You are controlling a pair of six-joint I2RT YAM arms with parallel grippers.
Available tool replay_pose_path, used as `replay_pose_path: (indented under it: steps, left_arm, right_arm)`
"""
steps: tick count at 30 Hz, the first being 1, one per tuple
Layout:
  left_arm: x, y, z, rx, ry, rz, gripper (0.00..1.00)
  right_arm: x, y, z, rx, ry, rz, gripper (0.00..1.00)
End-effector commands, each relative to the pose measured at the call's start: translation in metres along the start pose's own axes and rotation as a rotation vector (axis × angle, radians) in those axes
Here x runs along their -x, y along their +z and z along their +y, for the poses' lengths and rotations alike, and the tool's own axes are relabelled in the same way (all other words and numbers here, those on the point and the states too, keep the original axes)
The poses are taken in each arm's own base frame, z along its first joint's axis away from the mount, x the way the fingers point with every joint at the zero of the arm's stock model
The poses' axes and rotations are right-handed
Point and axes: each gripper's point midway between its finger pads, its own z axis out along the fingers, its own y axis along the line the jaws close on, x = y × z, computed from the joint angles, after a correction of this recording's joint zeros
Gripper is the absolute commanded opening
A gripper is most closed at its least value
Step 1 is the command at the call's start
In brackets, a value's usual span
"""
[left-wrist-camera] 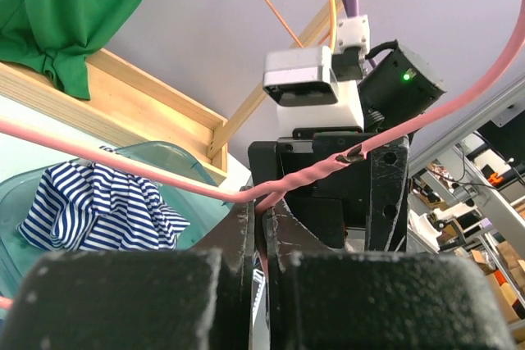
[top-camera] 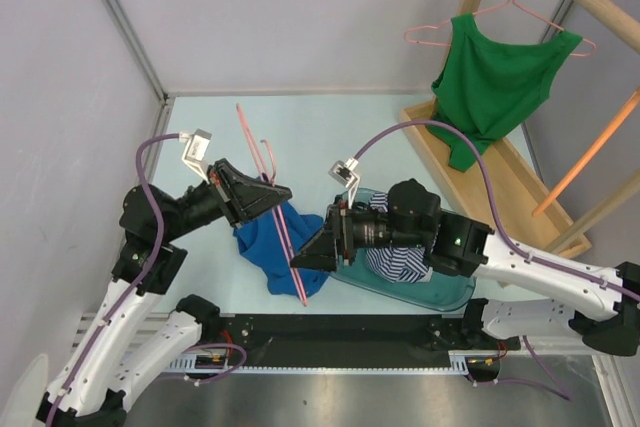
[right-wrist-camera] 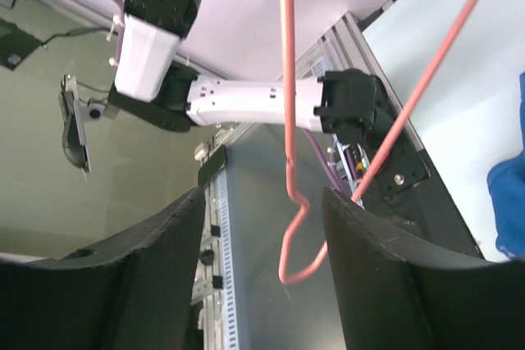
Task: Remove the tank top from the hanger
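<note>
Two claws met at one pink hanger (right-wrist-camera: pixel 286 79) over the middle of the table (top-camera: pixel 200 127). The left claw (top-camera: pixel 272 193) was fully closed on the hanger, its fingers (left-wrist-camera: pixel 246 227) pinching the wire just below the twisted neck in the left wrist view. The right claw (right-wrist-camera: pixel 262 202) stood about half open. Its two fingers (right-wrist-camera: pixel 176 235) lay on either side of the wire and gripped nothing, with a gap showing on both sides and the curled end of the wire hanging between them. From above, the hanger ran as a long slanted line from the far side of the table down to the near edge, passing through both claws. The blue tank top (top-camera: pixel 268 252) lay crumpled on the table directly under that line, between the two claws and close against the right one. Whether any of it was looped on the wire could not be told. Just right of it, a clear teal bin (top-camera: pixel 455 297) held a blue-and-white striped cloth (top-camera: pixel 400 263), partly covered by the right arm. At the far right, a wooden rack (top-camera: pixel 510 177) carried a green top (top-camera: pixel 500 77) on a second hanger (top-camera: pixel 430 35), well apart from both claws.
</note>
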Motion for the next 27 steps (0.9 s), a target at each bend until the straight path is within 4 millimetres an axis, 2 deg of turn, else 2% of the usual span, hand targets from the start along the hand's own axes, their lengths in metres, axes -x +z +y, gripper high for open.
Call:
replay_pose_path:
  steps: [1, 7, 11, 18, 27]
  left_arm:
    - [0.017, -0.005, -0.024, -0.041, 0.050, -0.047, 0.00]
    - [0.021, -0.007, -0.037, -0.080, 0.037, -0.059, 0.00]
    - [0.022, -0.009, -0.042, -0.093, 0.033, -0.064, 0.00]
    - [0.019, -0.008, -0.034, -0.068, 0.038, -0.061, 0.00]
    - [0.021, -0.007, -0.029, -0.042, 0.040, -0.072, 0.00]
  right_arm:
    - [-0.011, -0.008, 0.009, 0.038, -0.013, 0.002, 0.65]
    - [-0.028, 0.002, 0.011, 0.075, -0.022, 0.047, 0.64]
    - [-0.031, 0.008, 0.020, 0.122, -0.016, 0.062, 0.58]
    - [-0.043, 0.013, 0.027, 0.152, 0.007, 0.094, 0.43]
    - [-0.053, 0.009, 0.026, 0.161, 0.036, 0.086, 0.39]
